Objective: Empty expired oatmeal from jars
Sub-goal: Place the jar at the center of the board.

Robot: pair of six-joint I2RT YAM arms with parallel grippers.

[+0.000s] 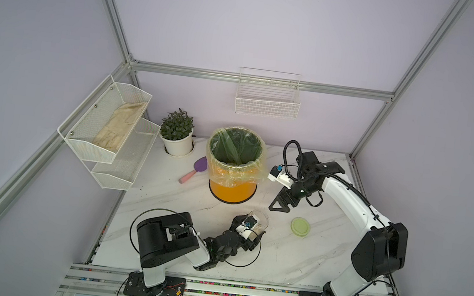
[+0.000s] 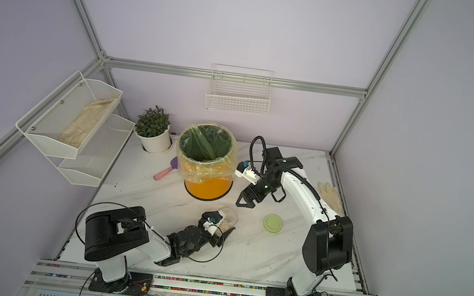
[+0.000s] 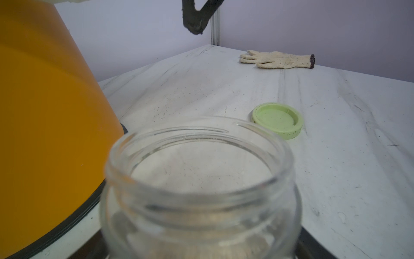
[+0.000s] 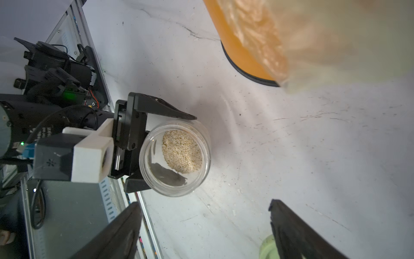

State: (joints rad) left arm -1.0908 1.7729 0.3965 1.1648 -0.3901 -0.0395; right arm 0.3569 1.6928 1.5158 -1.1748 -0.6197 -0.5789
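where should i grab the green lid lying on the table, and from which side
Take the pale green lid by its raised rim, jaws across the full width, coming straight down with the right pincer. It lies flat on the table, hollow side up, and sits so low that a sideways approach would probably scrape the surface or push it along.

My left arm (image 1: pixel 169 238) lies low and stretched forward. The left end effector (image 1: pixel 254 227) is held level, its 2 fingers (image 4: pixel 165 111) set against opposite sides of the jar (image 4: pixel 177 188). My right arm (image 1: pixel 347 193) arches from a raised elbow. The right end effector (image 1: pixel 280 209) hangs above and just right of the left end effector, tips down, jaws spread wide and holding nothing.
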